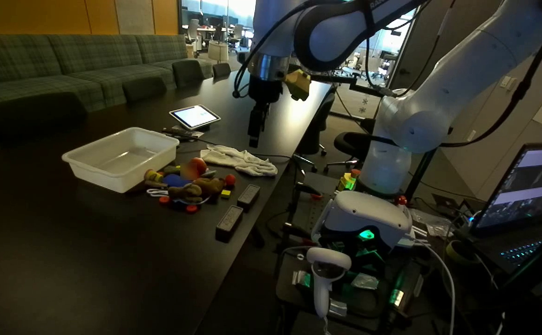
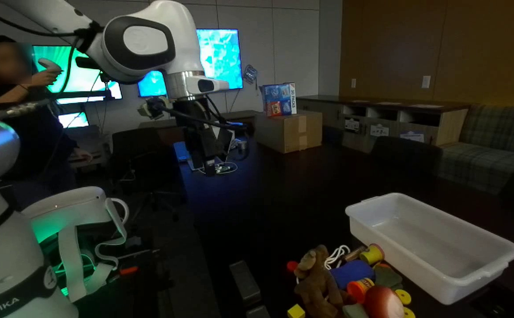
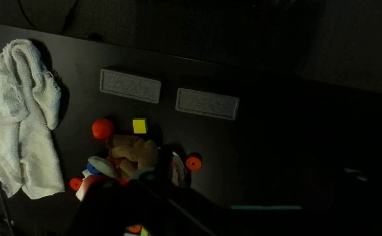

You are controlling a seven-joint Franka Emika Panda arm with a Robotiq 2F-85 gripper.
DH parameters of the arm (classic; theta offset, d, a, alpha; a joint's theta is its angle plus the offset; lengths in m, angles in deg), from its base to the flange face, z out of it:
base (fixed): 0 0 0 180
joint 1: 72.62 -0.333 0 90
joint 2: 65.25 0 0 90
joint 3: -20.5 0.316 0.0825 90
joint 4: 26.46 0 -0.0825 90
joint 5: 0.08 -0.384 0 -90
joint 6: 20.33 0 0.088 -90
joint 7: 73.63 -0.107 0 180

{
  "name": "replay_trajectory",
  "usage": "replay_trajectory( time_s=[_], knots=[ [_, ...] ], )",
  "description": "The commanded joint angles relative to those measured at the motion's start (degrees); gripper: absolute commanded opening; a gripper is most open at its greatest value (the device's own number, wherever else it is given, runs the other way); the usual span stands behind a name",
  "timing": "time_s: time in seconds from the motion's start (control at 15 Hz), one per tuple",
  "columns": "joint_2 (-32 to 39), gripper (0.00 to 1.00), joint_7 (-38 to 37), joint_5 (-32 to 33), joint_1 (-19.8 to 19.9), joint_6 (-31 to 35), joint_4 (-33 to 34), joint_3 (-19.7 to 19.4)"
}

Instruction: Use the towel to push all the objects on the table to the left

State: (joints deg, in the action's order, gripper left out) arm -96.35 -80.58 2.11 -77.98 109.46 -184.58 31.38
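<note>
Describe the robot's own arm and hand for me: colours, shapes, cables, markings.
The arm is white and rounded, with a black-ringed oval panel and a silver metal band at the wrist. Black cables run along it. Low down, pale EMIKA lettering marks a dark strip. The hand is black and angular.

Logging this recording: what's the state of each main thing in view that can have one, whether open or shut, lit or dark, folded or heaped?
Towel: rumpled, partly folded over
Jaws: cannot tell whether open or shut
Toys: loosely heaped
White bin: open-topped, upright
Tablet: lit
Laptop: open, lit
Wall screens: lit
Headset: lit green
Cardboard box: looks closed
</note>
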Motion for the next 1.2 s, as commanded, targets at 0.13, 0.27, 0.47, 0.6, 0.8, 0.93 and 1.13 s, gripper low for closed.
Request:
replay_trajectory(
  time_s=[0.13, 0.27, 0.47, 0.6, 0.8, 0.93, 1.13],
  knots=[
    [18.7, 1.00, 3.8, 10.4, 7.2, 15.3, 4.6, -4.4],
    [26.2, 1.00, 5.2, 15.2, 9.9, 20.3, 7.4, -6.5],
    [36.3, 1.00, 8.8, 19.8, 12.3, 24.7, 13.3, -11.1],
    [43.1, 1.00, 12.3, 19.8, 13.1, 27.0, 18.0, -14.2],
    [53.3, 1.00, 18.5, 16.7, 15.1, 28.8, 26.2, -17.0],
    [59.6, 1.00, 21.8, 14.5, 17.3, 28.4, 32.1, -17.4],
    [68.7, 1.00, 26.4, 11.2, 21.6, 27.1, 41.5, -16.5]
  ],
)
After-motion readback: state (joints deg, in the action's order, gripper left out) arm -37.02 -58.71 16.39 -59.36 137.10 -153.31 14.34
